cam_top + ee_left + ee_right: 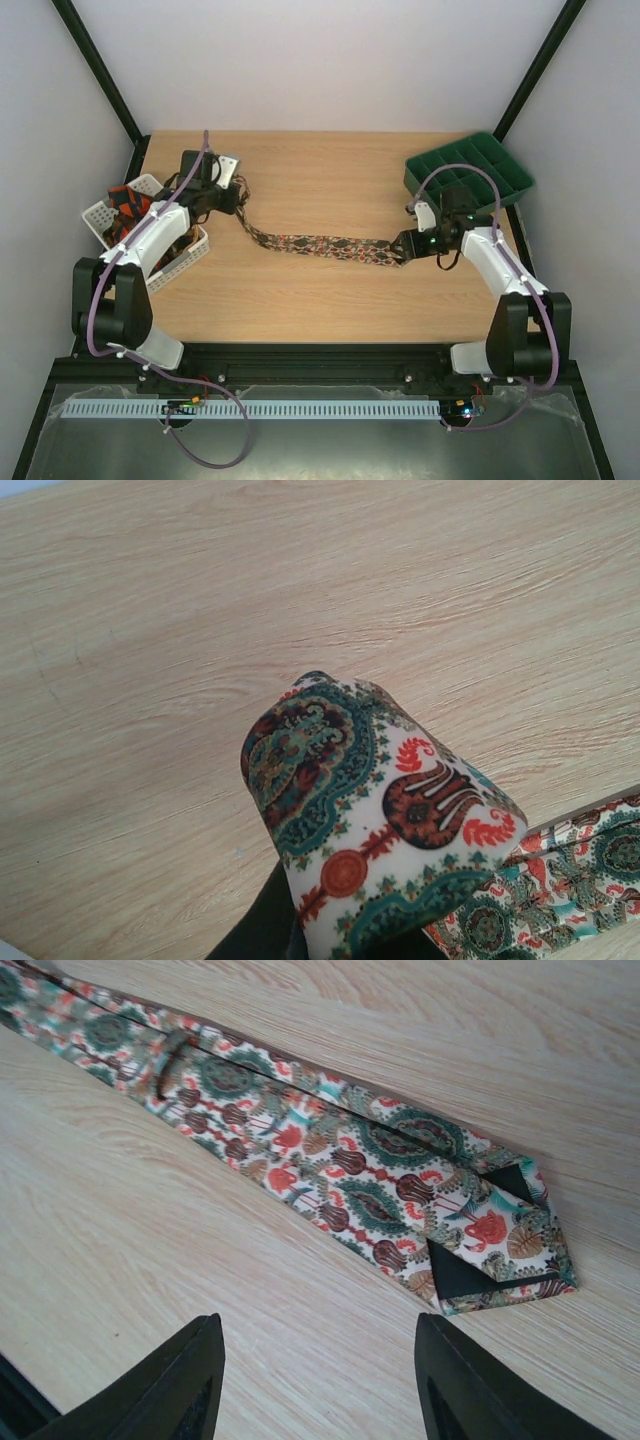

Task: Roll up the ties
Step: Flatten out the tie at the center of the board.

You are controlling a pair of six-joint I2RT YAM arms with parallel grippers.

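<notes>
Where right tool (318, 1332) hovers, wide end of tie (400, 1175) lies just ahead.

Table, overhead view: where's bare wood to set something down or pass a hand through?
Free: the wide strip of table behind the tie, between the white basket and the green tray; also the front strip between the tie and the near edge. Crowded: left edge by the basket, right rear corner by the tray, and the tie's line across the middle.

We see white plastic basket (97, 213) at left edge of light wooden surface (330, 170). We see green compartment tray (512, 165) at far right corner, well apart.
</notes>
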